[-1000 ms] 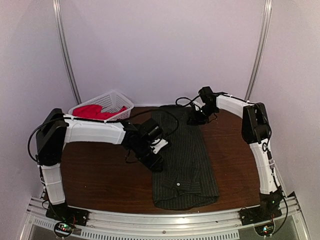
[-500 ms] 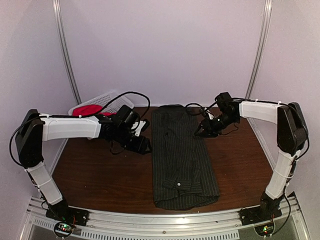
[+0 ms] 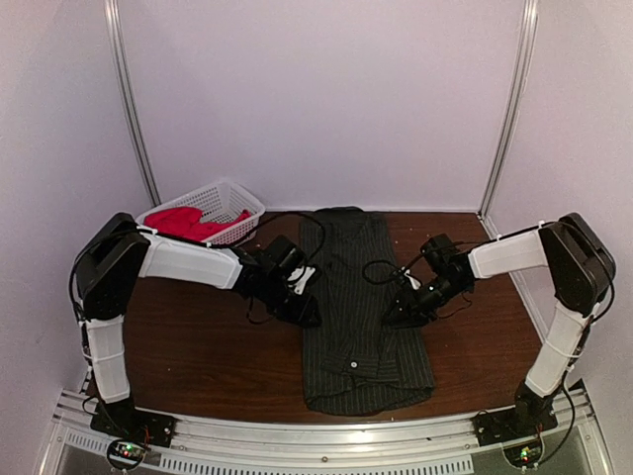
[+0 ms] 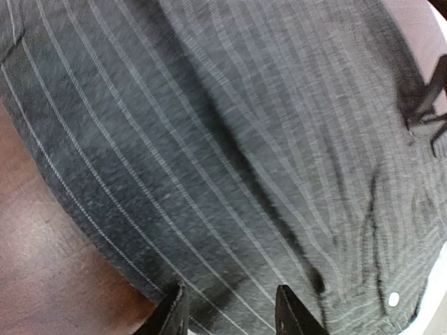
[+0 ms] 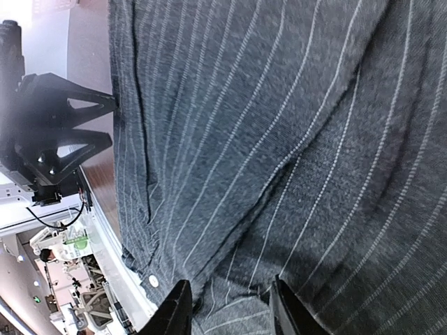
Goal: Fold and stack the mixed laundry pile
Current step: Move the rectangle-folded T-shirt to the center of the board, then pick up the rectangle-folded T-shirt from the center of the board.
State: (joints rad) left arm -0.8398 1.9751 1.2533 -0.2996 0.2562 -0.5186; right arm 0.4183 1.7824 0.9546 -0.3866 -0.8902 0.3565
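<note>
From above, the pinstriped shirt lies flat on the table as a long narrow strip, its collar end away from the arm bases. I judge that the sides are already folded in and the next fold will go across its length. The red T-shirt waits in the basket at the far left corner, well apart from the shirt, so that half of the pile is not yet begun. The left gripper is low at the left edge of the shirt and the right gripper is low at the right edge, facing each other at about the middle of the strip. This symmetric position suggests that both edges are to be taken together, so the cloth stays straight when it is lifted. In the left wrist view, the left gripper has its two fingers partly spread. They are placed over the shirt, just inside the border where the cloth meets the bare table, and a button shows at the lower right. No fold of cloth is pinched between the fingers. In the right wrist view, the right gripper is also partly spread, with its tips over the striped cloth near a seam, and I see nothing clamped. The left gripper is visible across the shirt, close to its other edge.
</note>
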